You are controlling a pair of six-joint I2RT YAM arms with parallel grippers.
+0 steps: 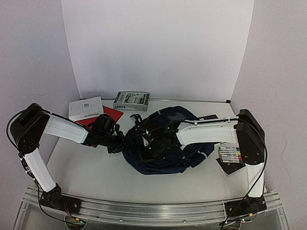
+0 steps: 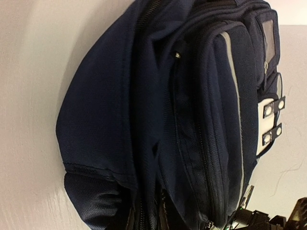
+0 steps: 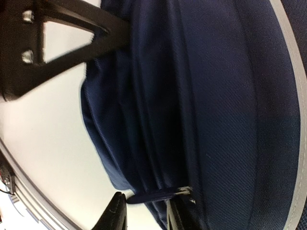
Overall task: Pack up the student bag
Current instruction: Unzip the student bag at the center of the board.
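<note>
A: What do we see around the bag?
B: A white tabletop (image 1: 96, 172) walled by plain white panels (image 1: 158, 48). At its centre slumps a navy-blue fabric backpack (image 1: 163, 143) with a white stripe (image 3: 292, 96) and navy zip pockets (image 2: 268, 124).
A: And the grippers?
B: The right gripper (image 3: 146, 206) has its fingers narrowly parted at a bag fold. The left gripper (image 1: 116, 142) sits at the bag's left edge; we cannot tell its fingers.

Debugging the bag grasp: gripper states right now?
Left gripper: cannot be told.
Right gripper: open, a student bag fold between its jaws.
</note>
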